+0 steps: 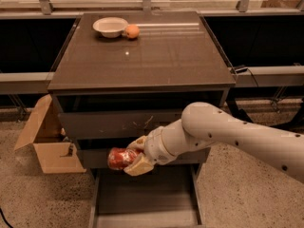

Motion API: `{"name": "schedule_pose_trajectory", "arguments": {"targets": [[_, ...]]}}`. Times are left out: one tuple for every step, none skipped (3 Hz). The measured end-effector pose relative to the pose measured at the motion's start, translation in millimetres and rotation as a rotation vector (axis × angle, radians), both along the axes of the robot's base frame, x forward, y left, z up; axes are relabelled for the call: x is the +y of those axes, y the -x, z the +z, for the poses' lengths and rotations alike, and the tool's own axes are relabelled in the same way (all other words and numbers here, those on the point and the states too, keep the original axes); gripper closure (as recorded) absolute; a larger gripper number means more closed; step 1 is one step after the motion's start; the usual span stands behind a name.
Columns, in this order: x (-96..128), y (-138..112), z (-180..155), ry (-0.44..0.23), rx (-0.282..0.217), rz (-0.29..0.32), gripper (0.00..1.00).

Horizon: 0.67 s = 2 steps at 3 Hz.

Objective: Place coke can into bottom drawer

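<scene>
Red can in the grip, up above the open bottom tray.

I've got the pale two-finger gripper (129,158) clamped on the small shiny red coke can (118,158), one cream finger (136,143) over the top of it and the other underneath. The can lies on its side and pokes out to the left of the fingers. The can and gripper hang in front of the plain dark middle drawer front (94,158), just under the white-scratched top drawer front (109,123). Below them the wide, shallow grey-brown bottom drawer (142,197) is pulled out, and the can is above its floor, towards the left, not touching it. The white arm (228,134) reaches in from the right. On the brown cabinet top (152,61), a white bowl (110,26) sits beside a round orange fruit (132,31).
</scene>
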<state>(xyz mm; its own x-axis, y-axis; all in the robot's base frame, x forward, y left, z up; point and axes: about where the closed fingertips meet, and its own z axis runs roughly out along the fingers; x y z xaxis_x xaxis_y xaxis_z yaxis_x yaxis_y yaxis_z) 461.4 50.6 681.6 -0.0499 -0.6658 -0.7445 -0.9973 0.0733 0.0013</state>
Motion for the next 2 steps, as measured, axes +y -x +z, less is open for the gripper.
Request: {"name": "schedule_pose_trajectory", "arguments": {"targets": [[-38.3, -2.0, -61.9, 0.069, 0.030, -0.076, 1.00], [-76.5, -10.2, -119.7, 0.095, 0.052, -0.141, 1.00]]}}
